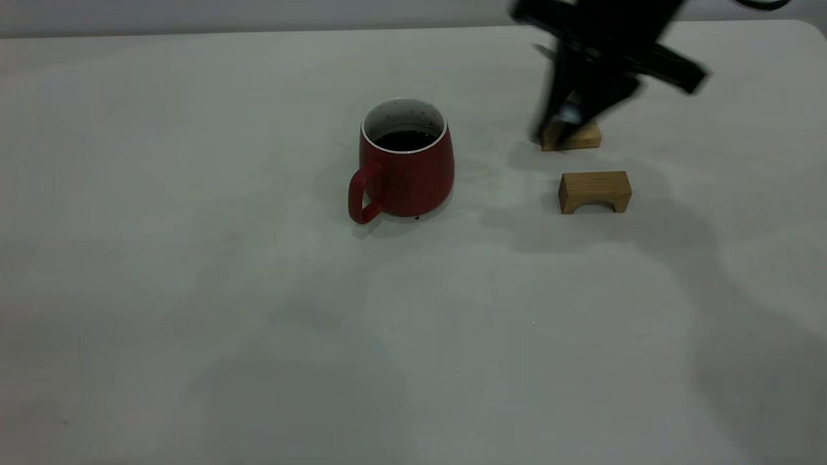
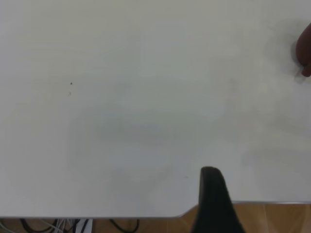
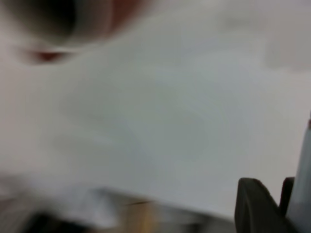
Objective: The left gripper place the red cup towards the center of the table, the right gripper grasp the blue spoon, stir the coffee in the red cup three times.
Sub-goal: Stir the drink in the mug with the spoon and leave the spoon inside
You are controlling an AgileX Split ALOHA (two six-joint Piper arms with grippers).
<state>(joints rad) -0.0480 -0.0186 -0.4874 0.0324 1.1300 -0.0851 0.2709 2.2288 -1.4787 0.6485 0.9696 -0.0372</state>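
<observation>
Red cup [image 1: 404, 166] sits mid-bench [image 1: 194, 290], dark coffee [image 1: 405, 139] partway up inside. Right hand [image 1: 568, 123] is over the far one of 2 wood blocks [image 1: 574, 137], apparently pinching the spoon [image 3: 302, 179]. Best lift straight, then swing to cup. Left hand off-bench, grip unclear.

I am seeing a glossy ceramic red cup [image 1: 406, 169], 2 wooden blocks [image 1: 594, 191] (smooth), a matt table [image 1: 194, 290].
</observation>
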